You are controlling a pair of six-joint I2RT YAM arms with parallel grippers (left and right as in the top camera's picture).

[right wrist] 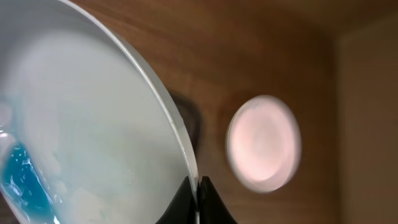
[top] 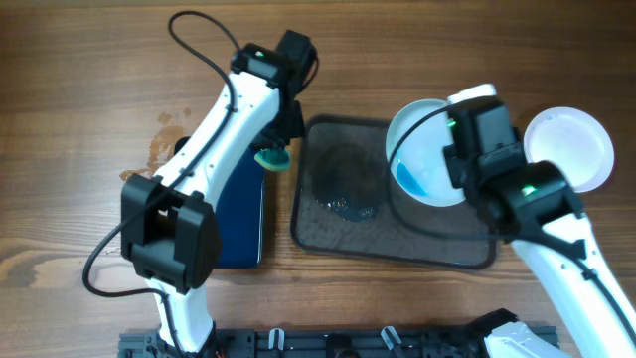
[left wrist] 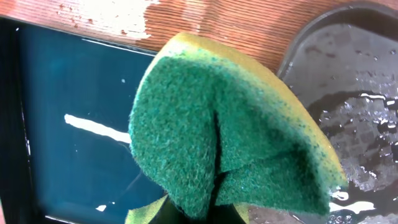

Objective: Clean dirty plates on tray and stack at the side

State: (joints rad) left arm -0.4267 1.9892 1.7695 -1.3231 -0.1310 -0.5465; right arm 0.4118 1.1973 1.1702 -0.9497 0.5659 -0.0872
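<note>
The smeared plate (top: 422,151) hangs tilted over the tray's (top: 397,247) far right corner, rim pinched by the right gripper (right wrist: 198,198). The sponge (top: 270,157), clamped in the left gripper (top: 279,142), sits off the tray's left edge, so wiping means reaching rightward. The tray holds only a puddle (top: 343,194); another plate (top: 568,149) lies beyond its right edge

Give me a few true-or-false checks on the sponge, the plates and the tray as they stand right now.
1. The right fingers grip a plate by its rim. True.
2. That plate is clean. False: a blue smear sits on it.
3. The sponge touches the held plate. False: it hangs apart, near the tray's left edge.
4. A second plate lies on the table beside the tray. True.
5. The tray is dry. False: liquid shows on it.
</note>
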